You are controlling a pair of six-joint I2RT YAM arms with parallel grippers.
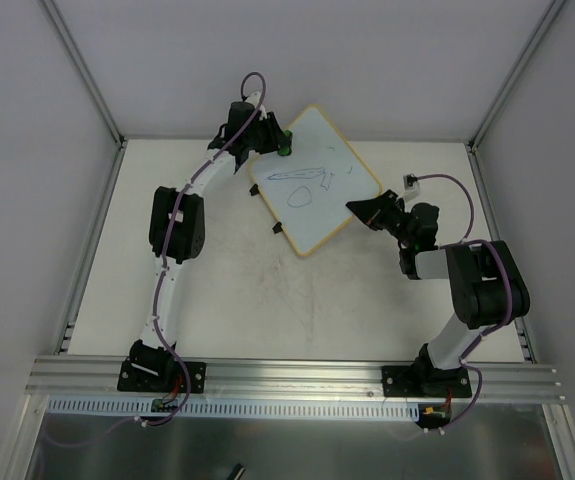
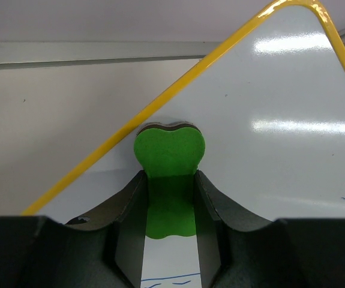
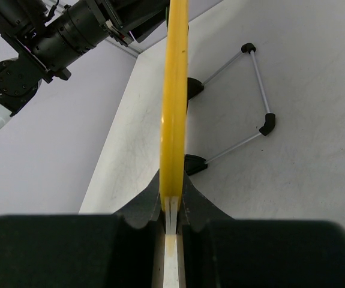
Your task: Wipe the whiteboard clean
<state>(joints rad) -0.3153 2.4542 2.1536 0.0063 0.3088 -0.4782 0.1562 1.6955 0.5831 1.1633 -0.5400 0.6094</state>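
2 hands shared the job: the right hand point(image 1: 359, 211) was clamped on the whiteboard's point(image 1: 319, 185) yellow edge at the far middle of the desk point(image 1: 217, 300), likely to steady it. The left hand point(image 1: 269, 138) pinched the green eraser point(image 2: 169, 157) against its far corner, seemingly ready to wipe.

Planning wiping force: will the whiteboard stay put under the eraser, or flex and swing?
Probably stiff: the whiteboard is a flat framed panel. It may pivot, since the right gripper pinches only one edge while the green eraser sits by the opposite edge. Its glossy face likely lets the eraser slide.
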